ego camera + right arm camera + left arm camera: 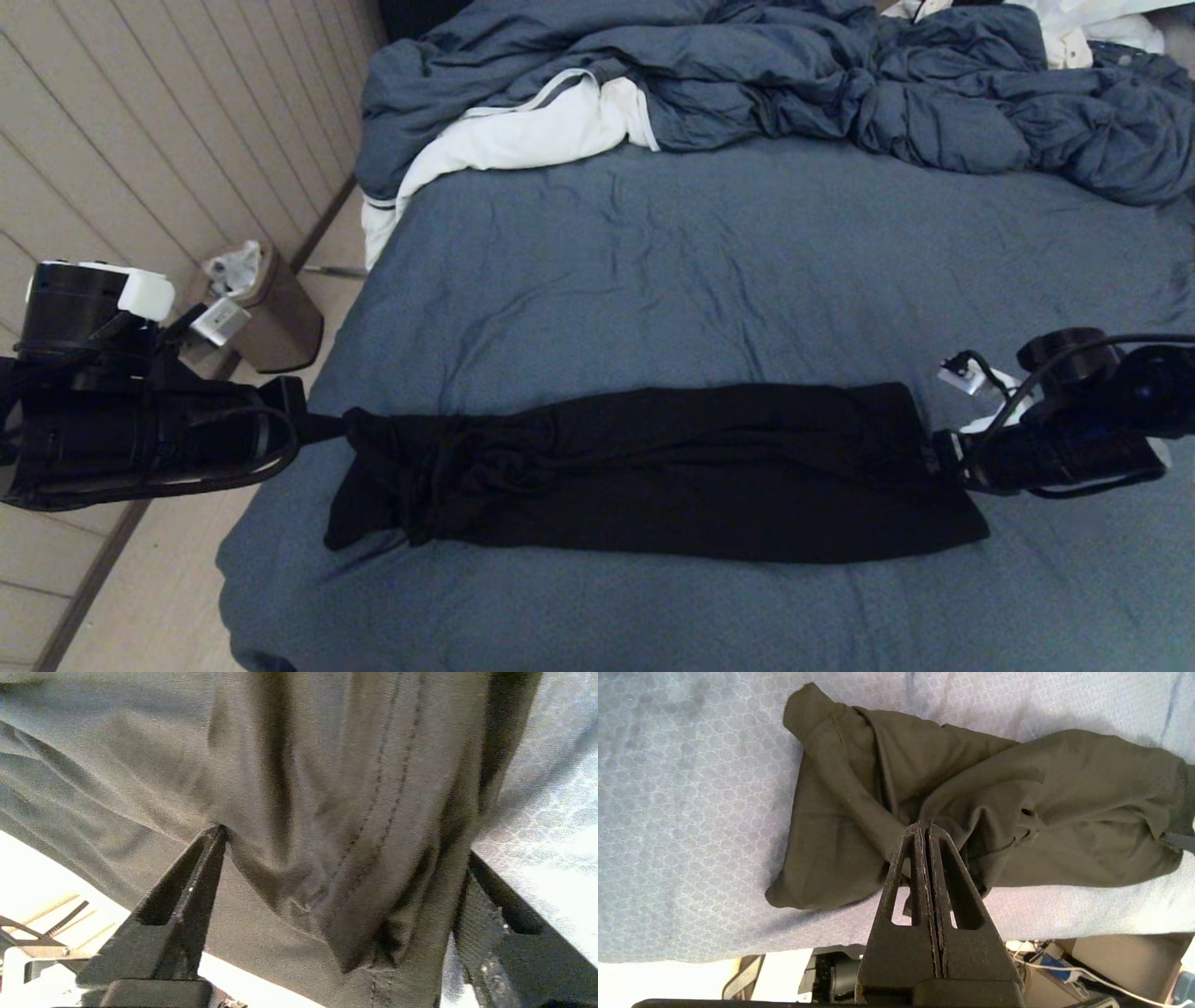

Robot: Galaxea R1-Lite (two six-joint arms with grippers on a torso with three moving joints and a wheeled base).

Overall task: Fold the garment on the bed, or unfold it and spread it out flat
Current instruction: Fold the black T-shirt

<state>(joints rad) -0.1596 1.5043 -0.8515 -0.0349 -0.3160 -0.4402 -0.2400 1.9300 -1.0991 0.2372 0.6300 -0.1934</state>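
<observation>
Garment [653, 471] lying as long folded band across near part of bed [747, 261]. Left claw [322, 427] pinching bunched left end. Right claw [934, 457] gaping wide around right-end hem, not clamping.

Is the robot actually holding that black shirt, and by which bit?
Left gripper pinches the garment at its bunched left end. Right gripper stands open around the stitched hem end, not clamped.

The garment [653, 471] before me is plain black, no print showing. My bed [747, 280] wears a blue-grey sheet; at twelve o'clock lies a darker blue-grey duvet [840, 84], at eleven a white cloth [523, 135] with a grey-striped edge. My left gripper [928, 828] is matte black.
</observation>
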